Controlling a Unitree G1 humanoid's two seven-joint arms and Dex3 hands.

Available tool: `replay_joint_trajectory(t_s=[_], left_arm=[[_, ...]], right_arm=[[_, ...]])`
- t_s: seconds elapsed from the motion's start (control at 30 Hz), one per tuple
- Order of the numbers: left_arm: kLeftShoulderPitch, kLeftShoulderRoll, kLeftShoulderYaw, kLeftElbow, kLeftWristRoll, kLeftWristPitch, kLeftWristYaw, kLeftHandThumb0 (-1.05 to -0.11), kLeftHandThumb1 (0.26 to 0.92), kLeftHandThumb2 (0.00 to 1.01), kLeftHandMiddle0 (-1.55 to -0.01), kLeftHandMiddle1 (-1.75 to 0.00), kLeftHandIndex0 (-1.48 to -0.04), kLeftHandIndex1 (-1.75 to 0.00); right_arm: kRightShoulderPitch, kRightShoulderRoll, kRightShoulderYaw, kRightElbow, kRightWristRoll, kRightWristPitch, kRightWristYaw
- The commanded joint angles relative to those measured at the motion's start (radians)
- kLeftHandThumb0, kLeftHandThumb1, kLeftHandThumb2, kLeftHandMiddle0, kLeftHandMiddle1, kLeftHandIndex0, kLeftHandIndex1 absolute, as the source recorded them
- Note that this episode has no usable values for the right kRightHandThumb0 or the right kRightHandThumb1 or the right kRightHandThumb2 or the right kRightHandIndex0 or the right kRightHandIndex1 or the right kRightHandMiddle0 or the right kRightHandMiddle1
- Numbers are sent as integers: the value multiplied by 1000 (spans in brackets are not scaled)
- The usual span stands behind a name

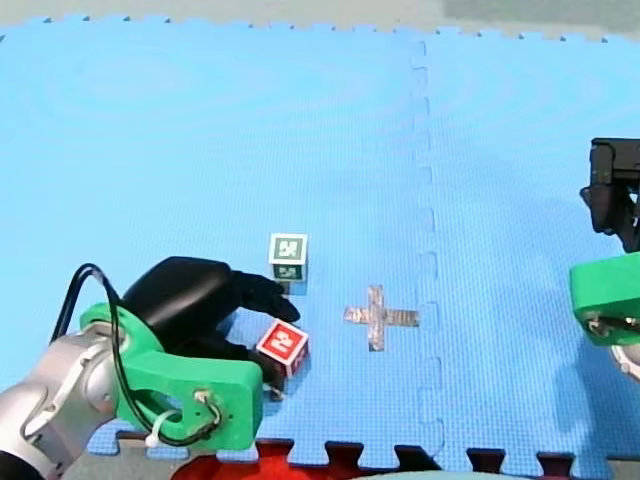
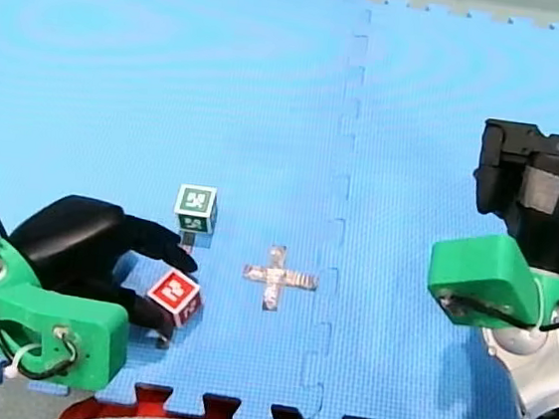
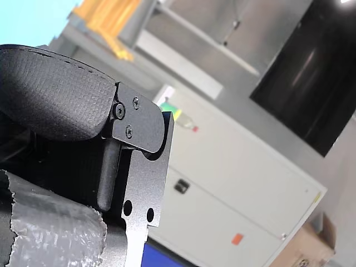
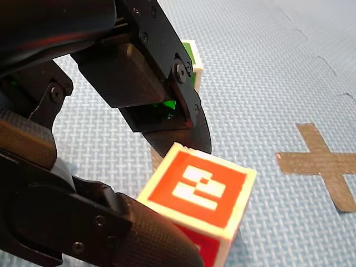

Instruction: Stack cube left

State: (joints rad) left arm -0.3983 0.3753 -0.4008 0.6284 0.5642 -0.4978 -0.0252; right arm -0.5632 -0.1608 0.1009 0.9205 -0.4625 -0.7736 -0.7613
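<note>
Second wrist view: left hand (image 1: 190,295) is pushing against the tilted red cube (image 4: 200,192) with its fingertips, not gripping it. Green cube (image 1: 288,257) stands just beyond the fingertips, apart from red. Judged step: no grasp made, red being pushed along the mat; next comes more pushing along the mat. Tape cross (image 1: 378,317) lies right of the hand on the blue foam mat (image 1: 200,120). Right hand (image 2: 526,190) hangs well to the right, state indeterminate. Grey cabinets (image 3: 222,183) stand beyond.

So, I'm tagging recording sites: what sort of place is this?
Likely a robotics lab: a blue foam mat with a tape cross, a marker-printed red cube on the mat at the left robot hand's fingertips beside a green cube, the right robot hand over the mat's right side, and grey cabinets.
</note>
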Motion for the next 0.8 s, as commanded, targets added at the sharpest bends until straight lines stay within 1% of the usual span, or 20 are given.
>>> replay_joint_trajectory(t_s=[0.0,0.1,0.2,0.3,0.33,0.37,0.4,0.43,0.53,0.63,0.77], left_arm=[[-11,10,5,20,-33,-31,-43,-899,816,3,-811,-1746,-767,-150],[-22,14,14,37,-97,-56,-141,-907,808,0,-812,-1746,-782,-129],[-29,12,27,40,-159,-53,-233,-876,786,0,-818,-1746,-875,-144],[-36,9,32,39,-164,-28,-257,-839,768,0,-859,-1746,-1035,-199],[-33,6,34,35,-143,-16,-225,-772,735,1,-874,-1746,-1080,-200],[-29,2,34,28,-117,-6,-184,-520,723,5,-900,-1746,-1204,-231],[-18,-2,34,13,-85,1,-130,-397,724,8,-913,-1746,-1259,-243],[-8,-5,34,2,-61,1,-83,-372,735,13,-924,-1746,-1301,-244],[4,-11,34,5,-41,-27,-14,-394,752,16,-931,-1746,-1308,-216],[-1,-9,34,39,-41,-64,18,-422,759,12,-932,-1746,-1282,-165],[-11,-9,31,69,-34,-90,39,-431,760,9,-934,-1746,-1277,-141]], right_arm=[[-1,-1,-2,-3,2,4,-4],[-3,0,-2,1,2,4,-3],[-5,0,-2,4,3,4,-3],[-6,0,-4,4,5,5,-1],[-6,1,-4,4,6,5,-1],[-6,1,-4,3,6,6,-1],[-6,1,-5,3,6,6,0],[-6,2,-5,2,6,7,0],[-5,1,-6,1,7,5,0],[-6,2,-6,2,6,6,-1],[-4,3,-5,1,5,5,-2]])
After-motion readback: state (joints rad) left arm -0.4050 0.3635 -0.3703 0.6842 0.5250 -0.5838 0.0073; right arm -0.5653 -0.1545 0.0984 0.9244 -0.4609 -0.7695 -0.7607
